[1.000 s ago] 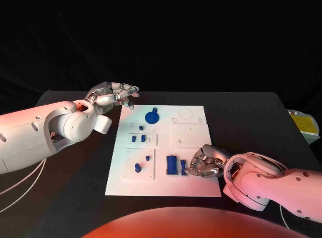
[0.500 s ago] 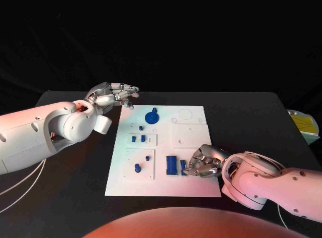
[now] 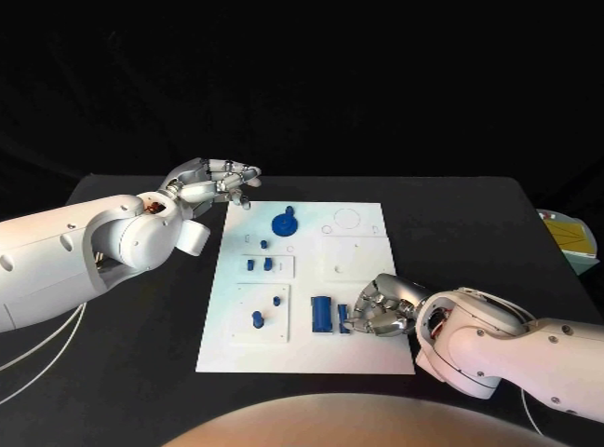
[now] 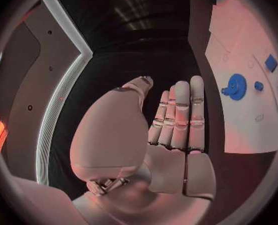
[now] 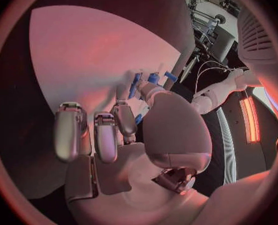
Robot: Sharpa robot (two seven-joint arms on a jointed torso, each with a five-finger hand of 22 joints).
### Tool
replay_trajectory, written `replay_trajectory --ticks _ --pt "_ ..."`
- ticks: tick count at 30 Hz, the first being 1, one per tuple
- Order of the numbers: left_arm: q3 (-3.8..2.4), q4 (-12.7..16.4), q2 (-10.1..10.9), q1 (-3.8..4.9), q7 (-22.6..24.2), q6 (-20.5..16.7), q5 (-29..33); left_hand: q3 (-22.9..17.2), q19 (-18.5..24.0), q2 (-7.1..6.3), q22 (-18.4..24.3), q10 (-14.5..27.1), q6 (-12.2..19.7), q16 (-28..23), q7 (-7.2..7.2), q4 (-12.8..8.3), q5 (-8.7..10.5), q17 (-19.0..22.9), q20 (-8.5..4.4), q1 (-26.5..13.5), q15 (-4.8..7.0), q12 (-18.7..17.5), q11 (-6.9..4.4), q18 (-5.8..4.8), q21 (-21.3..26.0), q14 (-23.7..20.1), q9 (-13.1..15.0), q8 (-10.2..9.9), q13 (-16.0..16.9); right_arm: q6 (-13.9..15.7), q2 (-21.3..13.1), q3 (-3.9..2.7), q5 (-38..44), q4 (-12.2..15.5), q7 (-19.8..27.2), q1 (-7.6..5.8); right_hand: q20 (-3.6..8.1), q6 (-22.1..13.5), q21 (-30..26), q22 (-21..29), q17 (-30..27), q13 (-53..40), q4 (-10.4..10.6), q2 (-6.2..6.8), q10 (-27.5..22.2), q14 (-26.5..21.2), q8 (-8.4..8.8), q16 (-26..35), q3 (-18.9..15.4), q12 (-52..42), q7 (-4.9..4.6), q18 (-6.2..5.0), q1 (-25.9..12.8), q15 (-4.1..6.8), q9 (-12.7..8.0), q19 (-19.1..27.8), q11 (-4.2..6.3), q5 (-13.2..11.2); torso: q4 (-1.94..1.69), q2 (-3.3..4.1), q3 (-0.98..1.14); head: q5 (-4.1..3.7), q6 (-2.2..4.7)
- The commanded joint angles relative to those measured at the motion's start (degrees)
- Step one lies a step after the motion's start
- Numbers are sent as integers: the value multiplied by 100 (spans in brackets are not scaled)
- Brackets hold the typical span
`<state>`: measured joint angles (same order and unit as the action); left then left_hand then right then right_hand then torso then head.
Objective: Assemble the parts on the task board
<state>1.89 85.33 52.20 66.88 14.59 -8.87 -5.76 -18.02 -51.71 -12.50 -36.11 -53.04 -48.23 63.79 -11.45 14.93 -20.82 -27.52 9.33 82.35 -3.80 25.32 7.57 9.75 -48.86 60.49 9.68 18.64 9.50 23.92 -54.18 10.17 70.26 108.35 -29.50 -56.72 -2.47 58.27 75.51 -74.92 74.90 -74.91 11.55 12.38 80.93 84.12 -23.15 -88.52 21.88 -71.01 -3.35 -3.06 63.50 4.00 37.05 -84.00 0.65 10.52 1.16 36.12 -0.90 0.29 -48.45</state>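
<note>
— Where is the white board [image 3: 342, 279] sitting?

— In the middle of the black table [image 3: 489, 233], long side running away from the robot. Small blue pieces are spread over its left half.

— Which pieces can you make out?

— A blue gear [image 3: 286, 223] near the far end, with a little knob beside it. Below that, two short blue pegs [image 3: 259, 264] stand on a narrow oblong plate. Nearer the robot, another plate holds a blue pin [image 3: 276, 301] and a rounder blue piece [image 3: 258, 318]. Just right of those stands a blue block [image 3: 323, 311], with a thinner blue bar [image 3: 343, 317] beside it.

— And the right hand [image 3: 382, 307]?

— It sits low over the near right part of the board, fingers curled down, right beside the blue bar. From the wrist camera, a blue piece [image 5: 136, 83] shows close to the thumb, with fingers [image 5: 104, 135] bent toward the board. I cannot tell whether it is pinching the piece, which is still on the board, or only touching it; the contact is hidden by the hand itself.

— The left hand [image 3: 215, 177]?

— It hangs above the table at the board's far left corner, apart from the board. In the wrist camera its fingers [image 4: 179, 115] lie straight and pressed together side by side, thumb alongside, with nothing in them. The gear [image 4: 236, 87] is off to one side of it on the board.

— Anything else around?

— A yellow thing in a pale tray [image 3: 571, 235] at the table's right edge.
</note>
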Motion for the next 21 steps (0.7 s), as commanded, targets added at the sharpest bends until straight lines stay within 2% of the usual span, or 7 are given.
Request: replay_trajectory --ticks 1,12,14,15,16,19,21 --pt "-2 -14 -33 2 109 52 23 33 -27 -13 10 38 36 32 4 5 -10 7 -7 49 15 20 17 75 21 -35 -4 24 8 406 -72 -2 -235 30 539 -64 30 -27 -111 -1117 1078 -7 14 11 -37 502 46 0 -48 131 -45 16 -4 3 -2 -125 -20 35 4 -26 -12 -17 60" --pt "34 -214 -223 -28 405 -194 244 44 2 16 36 -8 -5 -22 23 47 -12 37 -7 68 22 75 1 75 71 -105 6 68 16 986 -160 -18 -3016 -544 3233 -515 -78 -482 -1710 -693 259 550 -247 -221 -571 303 301 366 194 913 -237 -251 617 -126 -86 411 -179 208 -5 -178 -60 -69 341" --pt "43 -301 -289 -42 523 -332 361 46 65 22 88 -39 -28 -156 35 79 -13 101 -6 104 25 111 -9 73 167 -221 9 100 13 892 -76 -26 -3908 -913 3809 -635 -164 -659 -3542 -143 -958 1783 -357 -258 -1640 -118 389 1061 328 2572 -337 -521 743 -219 -99 1101 -282 126 -6 -216 -73 -98 450" --pt "44 -319 -301 -45 545 -358 384 46 82 24 103 -47 -34 -193 38 87 -13 118 -4 111 25 118 -10 72 194 -250 10 107 11 859 -57 -29 -4068 -983 3899 -655 -190 -684 -3897 -18 -1162 2035 -378 -268 -1820 -208 396 1205 361 2878 -366 -564 757 -234 -94 1243 -298 110 -5 -226 -74 -105 485" --pt "46 -372 -334 -53 604 -427 444 42 141 29 160 -87 -57 -331 47 112 -15 182 2 132 23 140 -18 70 294 -347 12 131 5 764 -3 -35 -4462 -1174 4118 -703 -232 -825 -5024 361 -1896 2231 -418 -270 -2016 -549 468 1707 442 3108 -427 -715 788 -290 -115 1709 -354 67 -4 -234 -77 -114 526" --pt "50 -572 -454 -68 777 -595 640 -18 397 65 444 -229 -119 -1010 78 150 -29 482 66 159 -10 132 -19 61 775 -720 14 185 -51 486 173 -68 -5366 -1743 4645 -809 -390 -988 -5595 798 -3595 2838 -528 -286 -2269 -1469 598 3154 695 3635 -563 -712 820 -427 -274 2054 -525 -16 -9 -272 -73 -140 685" --pt "51 -735 -550 -75 879 -669 767 -84 440 68 772 -336 -140 -1711 68 151 -25 774 158 131 -67 -51 -14 71 1259 -766 8 217 -194 325 306 -100 -5786 -2121 4923 -850 -439 -833 -5914 1083 -3894 3533 -641 -382 -2318 -1739 617 3718 1023 4279 -533 -719 896 -446 -395 2206 -517 -88 -12 -297 -69 -132 798"
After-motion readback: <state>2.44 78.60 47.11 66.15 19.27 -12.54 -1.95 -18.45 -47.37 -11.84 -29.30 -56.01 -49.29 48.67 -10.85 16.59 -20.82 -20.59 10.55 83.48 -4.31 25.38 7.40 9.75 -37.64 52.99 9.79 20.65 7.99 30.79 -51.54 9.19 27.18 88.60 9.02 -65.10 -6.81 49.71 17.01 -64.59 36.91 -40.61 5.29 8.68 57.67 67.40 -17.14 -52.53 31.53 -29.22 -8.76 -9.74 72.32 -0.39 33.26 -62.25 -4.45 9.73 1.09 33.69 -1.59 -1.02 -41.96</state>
